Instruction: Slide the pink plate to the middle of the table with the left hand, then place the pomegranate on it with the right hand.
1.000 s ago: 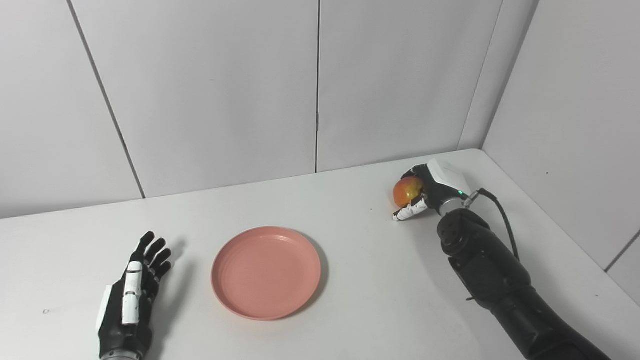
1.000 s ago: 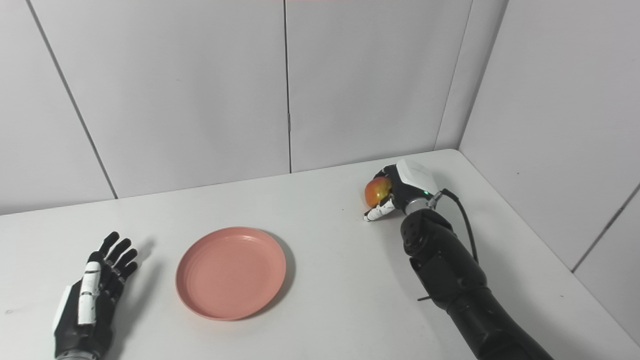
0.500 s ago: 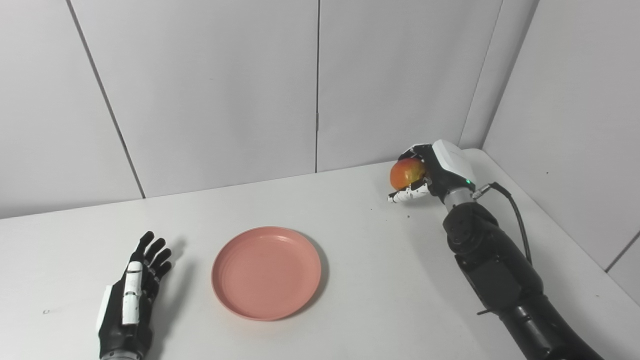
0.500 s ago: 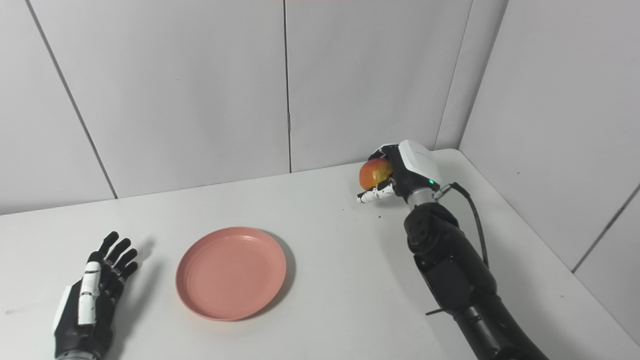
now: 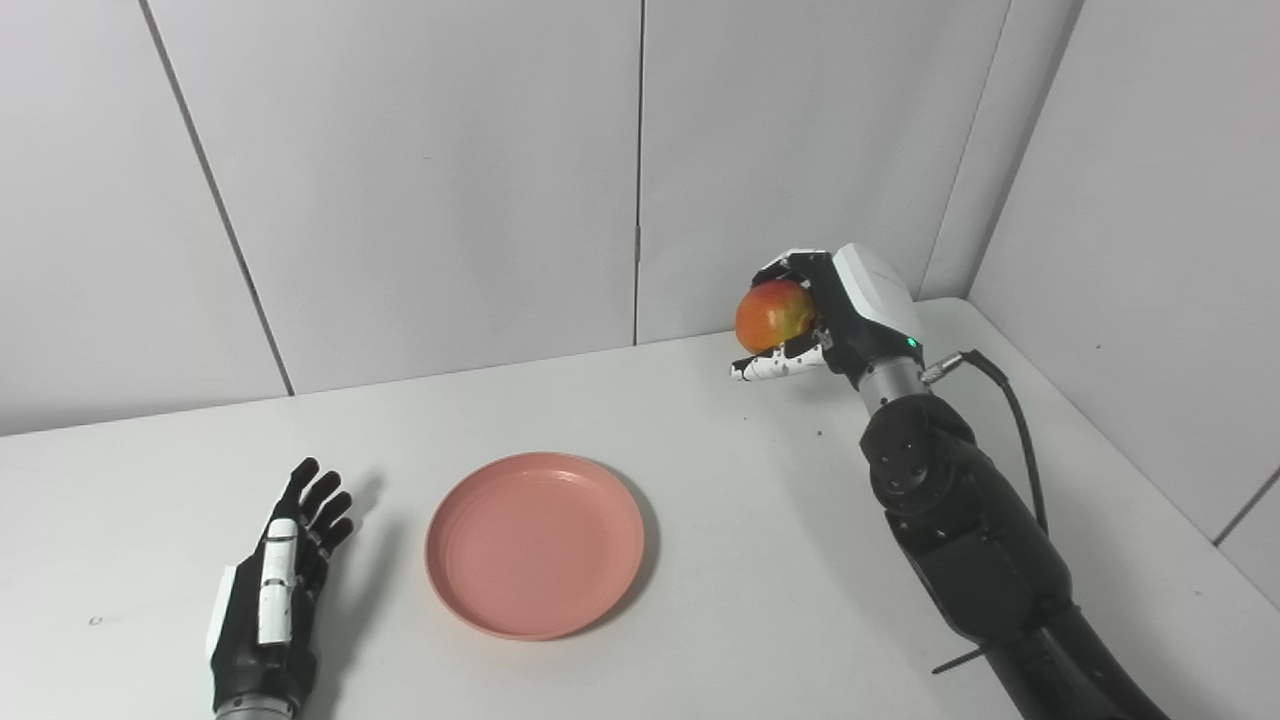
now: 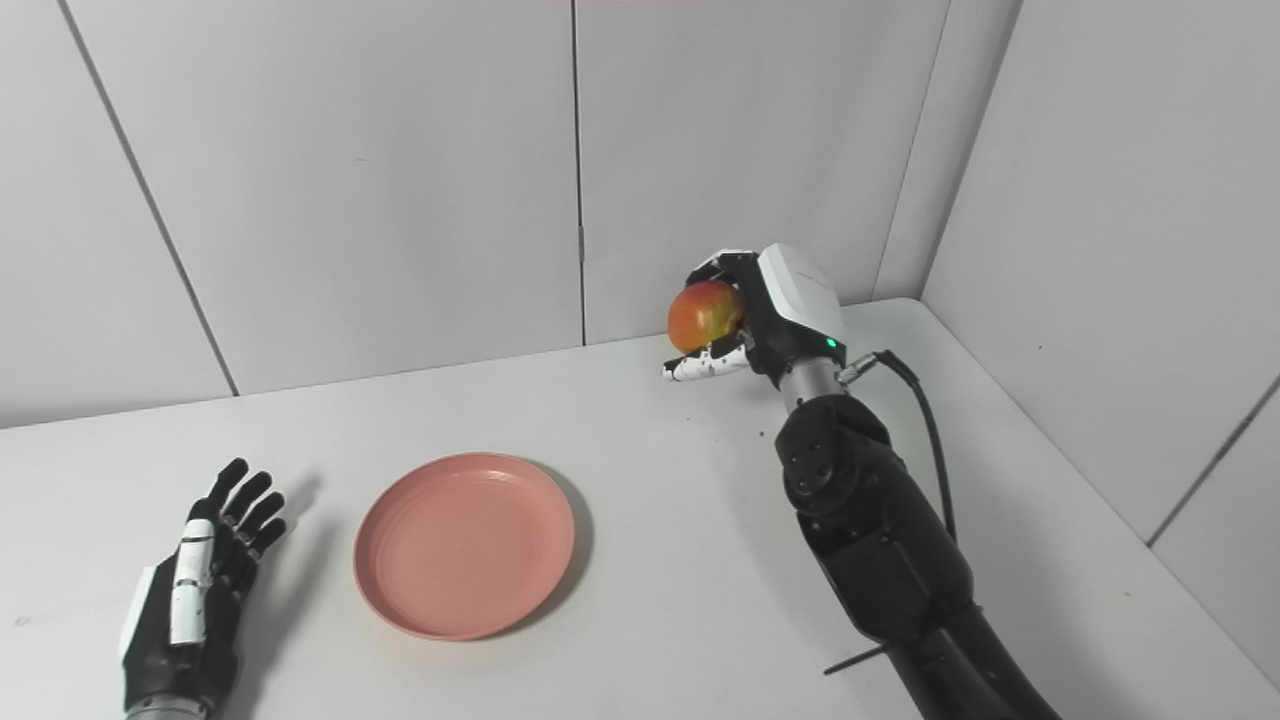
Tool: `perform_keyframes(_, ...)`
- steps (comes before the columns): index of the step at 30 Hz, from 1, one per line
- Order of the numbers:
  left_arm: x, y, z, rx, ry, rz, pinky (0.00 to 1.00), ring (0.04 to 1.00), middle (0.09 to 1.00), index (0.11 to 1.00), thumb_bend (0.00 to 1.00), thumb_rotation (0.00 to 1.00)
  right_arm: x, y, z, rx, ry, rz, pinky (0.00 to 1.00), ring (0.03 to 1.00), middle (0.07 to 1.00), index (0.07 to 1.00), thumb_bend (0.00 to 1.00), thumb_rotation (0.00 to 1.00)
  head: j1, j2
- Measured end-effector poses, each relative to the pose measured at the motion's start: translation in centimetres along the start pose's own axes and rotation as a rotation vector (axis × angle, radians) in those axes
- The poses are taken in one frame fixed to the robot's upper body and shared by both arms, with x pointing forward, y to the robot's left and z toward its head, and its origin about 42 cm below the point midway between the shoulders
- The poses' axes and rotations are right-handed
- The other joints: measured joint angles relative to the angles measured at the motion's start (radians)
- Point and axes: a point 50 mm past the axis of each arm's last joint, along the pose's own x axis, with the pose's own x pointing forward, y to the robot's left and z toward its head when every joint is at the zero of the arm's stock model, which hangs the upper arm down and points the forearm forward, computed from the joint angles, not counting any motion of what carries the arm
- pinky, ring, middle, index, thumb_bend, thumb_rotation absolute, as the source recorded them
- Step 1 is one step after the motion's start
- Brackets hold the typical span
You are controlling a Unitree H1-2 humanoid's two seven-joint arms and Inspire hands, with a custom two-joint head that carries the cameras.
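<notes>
**Red-orange pomegranate held above the desk's far right side**

Pink plate (image 5: 535, 545) lies flat on the white desk (image 5: 760, 560), near the front edge and a little left of centre, with nothing on it. The pomegranate (image 5: 775, 314), red-orange with a yellowish patch, is off the desk surface, raised above the far right part near the back wall. The right hand (image 5: 835, 320) has it: dark fingers (image 5: 790, 266) curl over its top and far side, and a white-tipped thumb (image 5: 772, 368) reaches out beneath it. A black cable (image 5: 1010, 420) loops from the wrist along the dark forearm.

The left hand (image 5: 275, 595) rests, palm facing right, on the desk near the front left edge, just left of the plate and apart from it. Its fingers are stretched out, slightly spread, and hold nothing.
</notes>
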Motion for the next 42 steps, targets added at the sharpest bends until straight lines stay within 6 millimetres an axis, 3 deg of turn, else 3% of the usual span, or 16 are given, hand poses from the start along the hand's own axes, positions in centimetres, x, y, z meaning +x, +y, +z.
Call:
perform_keyframes(14,0.2,-1.8,-0.1,0.020,-0.027,-0.005,0.90,0.897,0.917,0.900,0.44,1.00,-1.4,4.0,5.6,0.034,-0.135,0.053,0.36,0.437,0.461,0.516,0.53,0.00,0.091,0.002)
perform_keyframes(24,0.1,-3.2,-0.3,0.041,-0.023,0.005,0.88,0.896,0.920,0.912,0.44,1.00,-2.1,7.4,7.8,0.063,-0.206,0.109,0.35,0.424,0.451,0.530,0.52,0.00,0.186,0.018)
perform_keyframes(34,0.0,-4.3,-0.5,0.052,-0.021,0.009,0.87,0.889,0.916,0.909,0.44,1.00,-3.2,12.6,9.7,0.099,-0.248,0.222,0.33,0.410,0.448,0.527,0.52,0.00,0.236,0.035)
perform_keyframes(42,0.0,-4.8,-0.5,0.064,-0.018,0.011,0.86,0.883,0.912,0.906,0.45,1.00,-4.1,14.3,9.9,0.113,-0.253,0.266,0.34,0.424,0.456,0.523,0.52,0.00,0.290,0.046)
